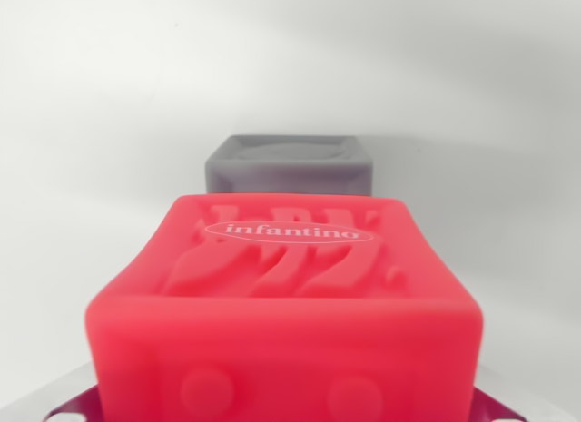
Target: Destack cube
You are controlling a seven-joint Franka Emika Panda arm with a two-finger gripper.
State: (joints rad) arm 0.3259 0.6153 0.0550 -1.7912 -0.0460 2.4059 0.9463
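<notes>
Hand (283, 413): barely visible at my view's bottom corners, grip state cannot be told | red cube (286, 304): fills foreground, embossed "infantino" face up | grey cube (290, 165): directly behind red cube, resting on white tabletop (91, 168)

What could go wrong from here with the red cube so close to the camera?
The red cube fills the lower wrist view and hides the jaws, so the grip cannot be checked; it might slip. The grey cube sits just behind it, so the red one could bump it if moved that way.
</notes>
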